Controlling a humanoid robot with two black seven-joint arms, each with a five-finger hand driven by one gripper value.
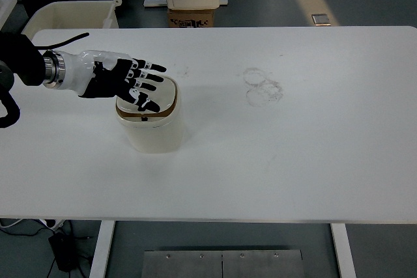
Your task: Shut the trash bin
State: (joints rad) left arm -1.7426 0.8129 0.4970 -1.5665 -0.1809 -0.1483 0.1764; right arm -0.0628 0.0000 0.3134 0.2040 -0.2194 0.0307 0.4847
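Observation:
A small cream trash bin (156,131) stands on the white table (293,148), left of the middle. Its lid (166,96) lies nearly flat on top, with a thin dark gap showing at the front rim. My left hand (133,83) comes in from the left edge and hovers over the lid's left part, fingers spread and holding nothing. The fingertips (153,104) are on or just above the lid. The right arm is out of view.
A cream crate (71,14) stands on the floor behind the table's far left corner. A cardboard box (192,17) and a white stand sit behind the far edge. Faint ring marks (262,86) mark the table right of the bin.

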